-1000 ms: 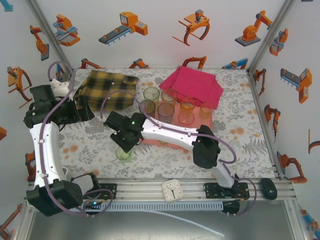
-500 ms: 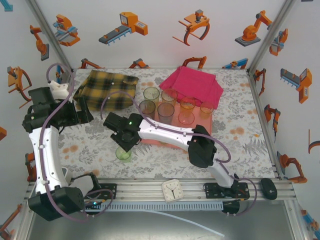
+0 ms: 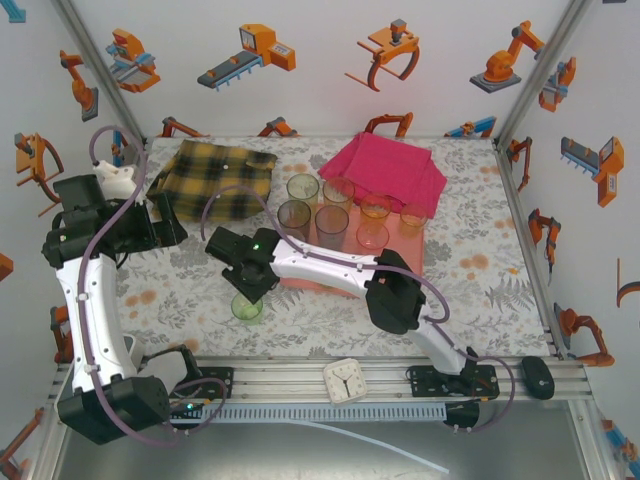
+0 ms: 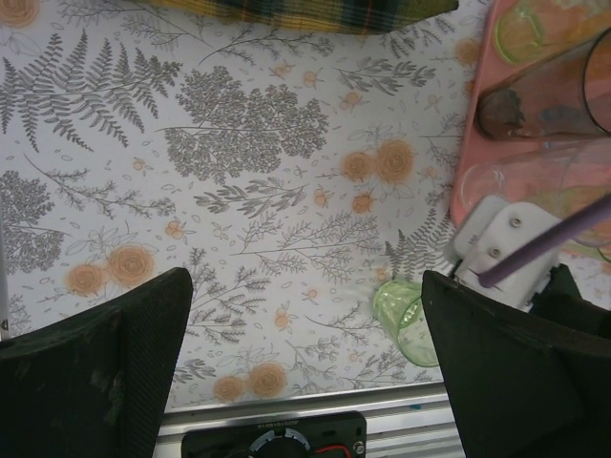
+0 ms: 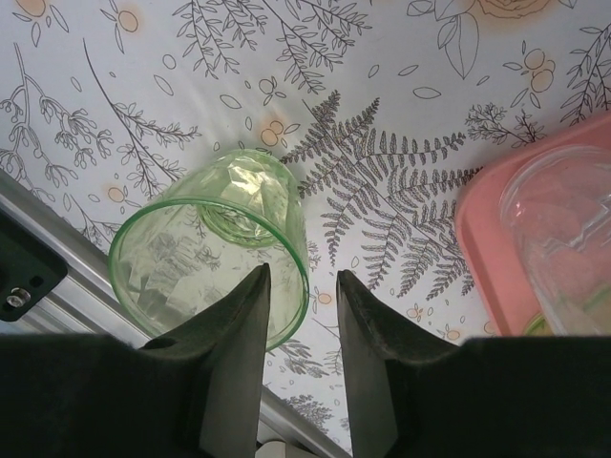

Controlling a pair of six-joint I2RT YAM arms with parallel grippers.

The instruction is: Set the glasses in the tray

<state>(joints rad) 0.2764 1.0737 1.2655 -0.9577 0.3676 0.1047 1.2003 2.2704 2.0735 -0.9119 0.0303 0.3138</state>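
A green glass (image 3: 246, 307) stands on the patterned table near the front edge, left of the salmon-pink tray (image 3: 412, 252). My right gripper (image 3: 250, 283) hangs right over it. In the right wrist view the fingers stand narrowly apart astride the green glass's (image 5: 215, 253) near rim, one tip over its mouth and one outside, with a gap showing. Several glasses (image 3: 331, 222) stand upright in the tray. My left gripper (image 3: 160, 225) is wide open at the far left, nothing between its fingers (image 4: 95, 363); the green glass (image 4: 410, 315) lies to its right.
A yellow-black plaid cloth (image 3: 215, 180) and a magenta cloth (image 3: 385, 170) lie at the back. A white square clock (image 3: 346, 380) sits on the front rail, a black object (image 3: 537, 377) at its right end. The tray's edge (image 5: 482, 239) is close right of the right fingers.
The right gripper has edged slightly left over the green glass, which has stayed put. The left arm has shifted a little to the left and stayed open.
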